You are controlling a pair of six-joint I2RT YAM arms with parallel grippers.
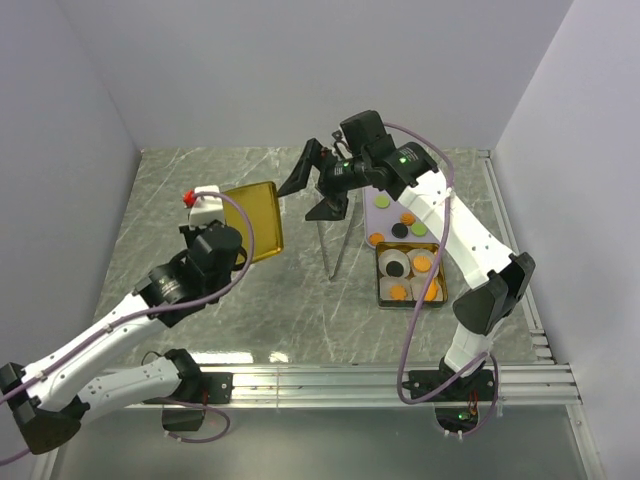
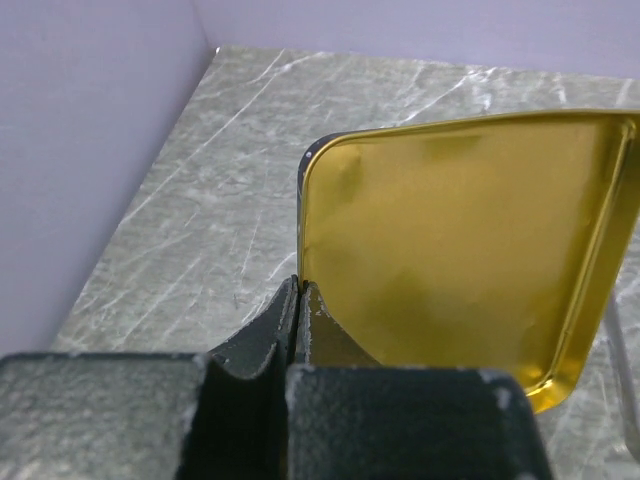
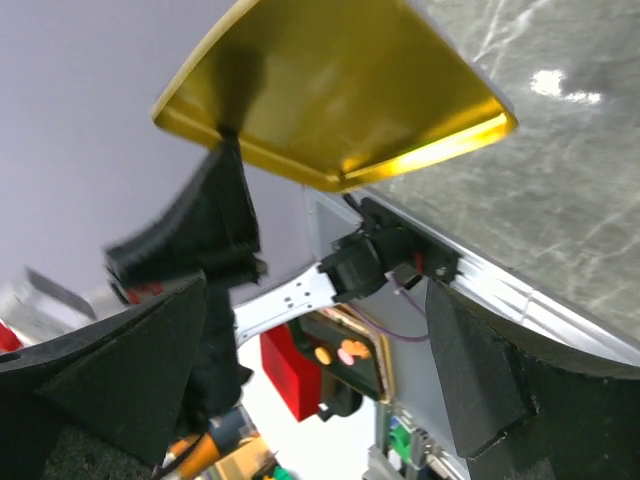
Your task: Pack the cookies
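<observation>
Between left jaws: gold lid (image 2: 460, 250), clenched at rim corner, tilted above tabletop (image 1: 200, 180). Right jaws spread wide, empty, just beside lid's far edge. Step looks like lid handling; next needs lid passed from left jaws to right. Cookies (image 1: 408, 217): small orange, green, black discs, some in tin, others just outside it, near right jaws.

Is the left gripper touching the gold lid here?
Touching. The left wrist view shows the left gripper pinched shut on the lid at its lower corner edge, with no gap at either finger.
</observation>
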